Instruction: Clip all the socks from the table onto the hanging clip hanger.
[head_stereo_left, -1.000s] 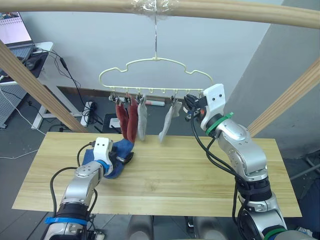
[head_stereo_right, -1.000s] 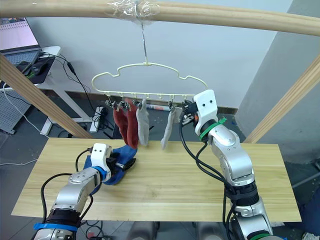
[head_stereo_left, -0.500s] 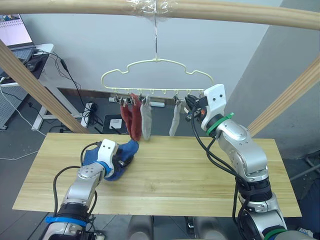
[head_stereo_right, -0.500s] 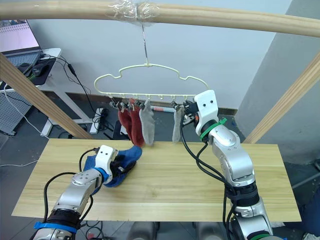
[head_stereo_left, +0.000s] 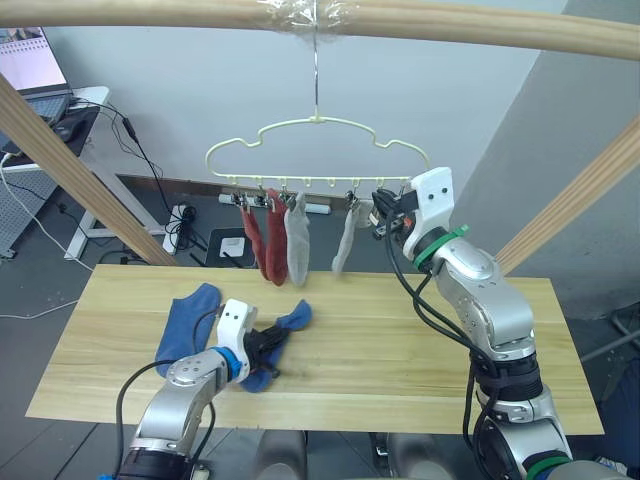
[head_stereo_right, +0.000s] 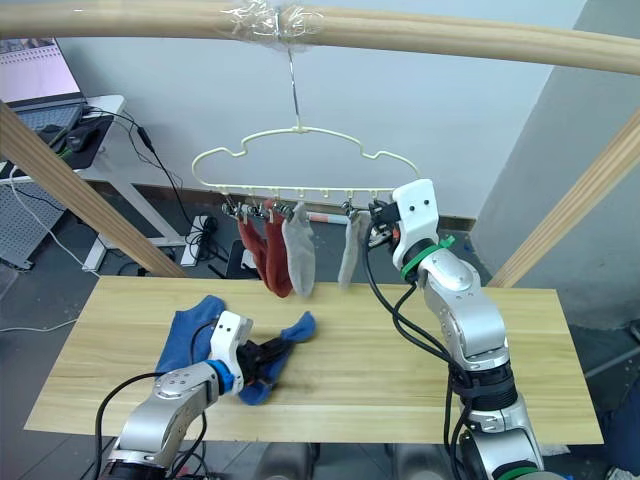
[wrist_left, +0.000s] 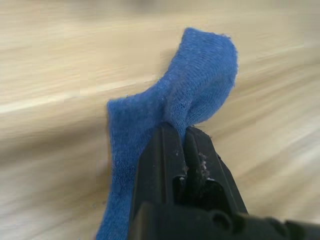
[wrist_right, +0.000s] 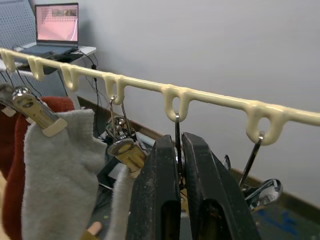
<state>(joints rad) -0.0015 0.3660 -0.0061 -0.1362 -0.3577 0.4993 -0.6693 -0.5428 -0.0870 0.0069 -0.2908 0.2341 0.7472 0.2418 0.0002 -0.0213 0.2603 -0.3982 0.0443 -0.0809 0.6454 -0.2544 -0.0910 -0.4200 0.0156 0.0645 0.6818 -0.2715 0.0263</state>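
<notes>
Socks first: four of the six are already up on the clip hanger (head_stereo_left: 318, 150), two rust-red socks (head_stereo_left: 264, 238) side by side toward its left end, then a light grey sock (head_stereo_left: 298, 250) right next to them, and a second light grey sock (head_stereo_left: 344, 244) further right, all dangling with their long axes pretty much vertical. The hanger itself hooks over the wooden pole (head_stereo_left: 320, 18) that runs across the top. The other two are still down on the table (head_stereo_left: 400, 340). One blue sock (head_stereo_left: 187, 318) lies flat near the left end of the tabletop, long axis running from the near-left up toward the far edge. The second blue sock (head_stereo_left: 282, 335) sits just right of it, closer to the middle, stretched diagonally with one end pointing up toward the far-right and the other toward the front edge. The left gripper (head_stereo_left: 268, 347) has its fingers pressed together on this one, pinching a fold of fabric near the middle so it bunches up off the wood in the left wrist view. The right gripper (head_stereo_left: 383, 216) is up at the right end of the hanger row, jaws squeezed nearly together around a thin wire loop (wrist_right: 177, 131) hanging from the hanger bar, just right of the second grey sock.
</notes>
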